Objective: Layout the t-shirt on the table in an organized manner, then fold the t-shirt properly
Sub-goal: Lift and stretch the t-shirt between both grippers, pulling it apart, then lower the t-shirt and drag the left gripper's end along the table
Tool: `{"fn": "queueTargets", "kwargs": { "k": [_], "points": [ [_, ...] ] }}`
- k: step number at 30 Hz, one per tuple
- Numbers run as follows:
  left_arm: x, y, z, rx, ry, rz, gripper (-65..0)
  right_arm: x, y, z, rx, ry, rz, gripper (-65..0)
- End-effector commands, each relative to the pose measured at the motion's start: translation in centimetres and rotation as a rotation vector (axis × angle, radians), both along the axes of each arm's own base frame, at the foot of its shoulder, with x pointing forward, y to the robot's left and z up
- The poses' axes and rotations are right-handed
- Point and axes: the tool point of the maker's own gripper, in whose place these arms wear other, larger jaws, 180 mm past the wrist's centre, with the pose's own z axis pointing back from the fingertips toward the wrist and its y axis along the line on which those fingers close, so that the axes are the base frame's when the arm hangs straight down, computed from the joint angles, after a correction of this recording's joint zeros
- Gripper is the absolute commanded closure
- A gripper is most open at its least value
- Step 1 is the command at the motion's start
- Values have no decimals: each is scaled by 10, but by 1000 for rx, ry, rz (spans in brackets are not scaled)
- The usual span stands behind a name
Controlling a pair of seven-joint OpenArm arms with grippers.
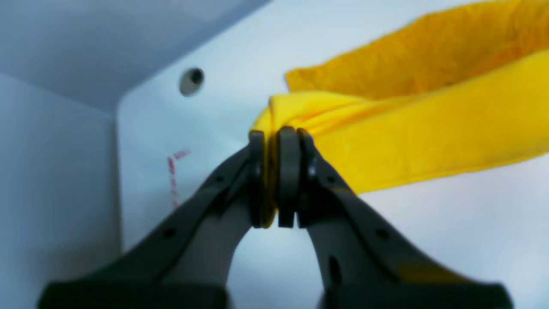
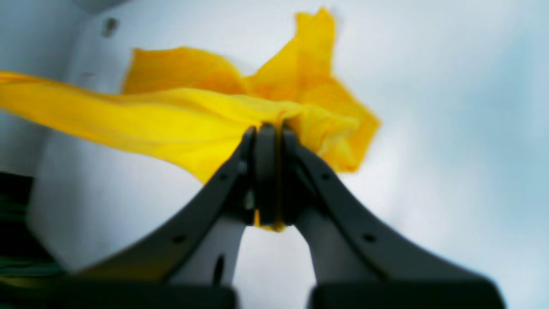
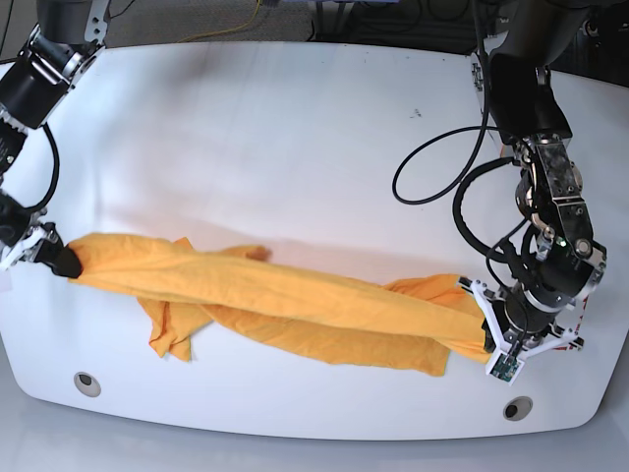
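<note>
- Left wrist view: my one left gripper (image 1: 274, 176) is clamped tight on a bunched corner of the single thin orange-yellow cotton t-shirt (image 1: 429, 124); beyond it are one round grey grommet (image 1: 191, 81) and one red tape outline (image 1: 173, 171).
- Right wrist view: my right gripper (image 2: 268, 171) pinches the other end the same way.
- Base view: the shirt hangs stretched between my two arms, its middle sagging onto the one glossy white table (image 3: 295, 128), where two grommets show.
</note>
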Motion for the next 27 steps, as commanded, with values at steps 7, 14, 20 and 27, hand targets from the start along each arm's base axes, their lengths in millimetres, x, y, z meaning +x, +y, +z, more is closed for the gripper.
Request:
{"fn": "queueTargets", "kwargs": {
  "k": [7, 14, 20, 27],
  "points": [
    [-27, -2, -45, -8, 84, -11, -32, -33, 27, -41, 103, 60, 9, 0],
    [-40, -8, -63, -33, 98, -35, -32, -46, 42, -50, 124, 61, 2, 0],
    [-39, -9, -63, -35, 95, -36, -32, -31, 37, -40, 96, 27, -11, 0],
    [-24, -10, -42, -39, 31, -43, -32, 1, 26, -24, -21, -2, -40, 0]
  ]
}}
